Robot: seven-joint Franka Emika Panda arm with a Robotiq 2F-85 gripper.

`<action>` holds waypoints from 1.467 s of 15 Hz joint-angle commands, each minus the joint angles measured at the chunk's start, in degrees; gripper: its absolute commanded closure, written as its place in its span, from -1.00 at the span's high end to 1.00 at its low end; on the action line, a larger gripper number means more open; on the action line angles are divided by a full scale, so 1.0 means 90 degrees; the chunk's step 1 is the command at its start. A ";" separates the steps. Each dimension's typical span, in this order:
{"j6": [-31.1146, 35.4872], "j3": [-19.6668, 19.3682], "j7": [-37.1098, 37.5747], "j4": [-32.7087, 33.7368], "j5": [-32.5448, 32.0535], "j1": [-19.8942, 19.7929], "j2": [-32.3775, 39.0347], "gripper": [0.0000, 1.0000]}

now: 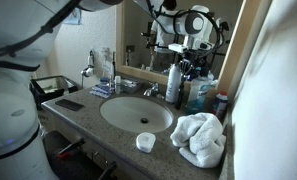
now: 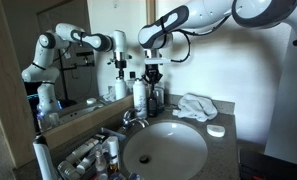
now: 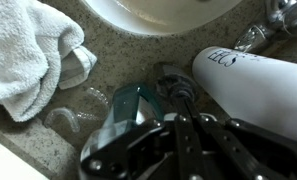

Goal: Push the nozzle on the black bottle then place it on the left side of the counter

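The black bottle [image 2: 155,97] stands at the back of the counter beside the faucet, between a white bottle [image 2: 140,96] and other toiletries. In the wrist view only its black pump nozzle [image 3: 170,82] shows, directly under my fingertips. My gripper [image 3: 178,95] points straight down with its two fingers shut together, the tips at the nozzle. It also hangs over the bottle group in both exterior views [image 1: 191,64] [image 2: 153,70]. I cannot tell whether the tips press the nozzle.
A white "EECS" bottle [image 3: 250,82] and a teal bottle [image 3: 128,110] flank the nozzle. A crumpled white towel [image 1: 200,138] lies beside the sink [image 1: 136,112]. A small white round dish [image 1: 145,141] sits at the front edge. The faucet [image 1: 150,90] stands next to the bottles.
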 commanded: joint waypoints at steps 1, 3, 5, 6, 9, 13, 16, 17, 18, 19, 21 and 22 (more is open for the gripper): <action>-0.0047 -0.0038 0.0147 0.0066 0.0075 0.0032 0.0137 -0.89; -0.0031 -0.0032 0.0131 0.0007 0.0084 0.0030 0.0151 -0.89; 0.0025 -0.0042 0.0156 -0.0069 0.0056 0.0046 0.0160 -0.89; 0.0037 -0.0038 0.0157 -0.0096 0.0073 0.0041 0.0167 -0.89; 0.0065 -0.0037 0.0170 -0.0135 0.0086 0.0039 0.0185 -0.89; 0.0055 -0.0027 0.0162 -0.0025 0.0121 0.0025 0.0160 -0.89; 0.0024 -0.0034 0.0157 0.0080 0.0102 0.0026 0.0139 -0.89; 0.0011 -0.0024 0.0137 0.0109 0.0127 0.0015 0.0129 -0.89; 0.0018 -0.0034 0.0151 0.0122 0.0098 0.0028 0.0124 -0.89; 0.0010 -0.0034 0.0144 0.0141 0.0089 0.0032 0.0115 -0.89; 0.0008 -0.0027 0.0131 0.0172 0.0102 0.0028 0.0096 -0.89; 0.0005 -0.0030 0.0130 0.0194 0.0088 0.0033 0.0090 -0.89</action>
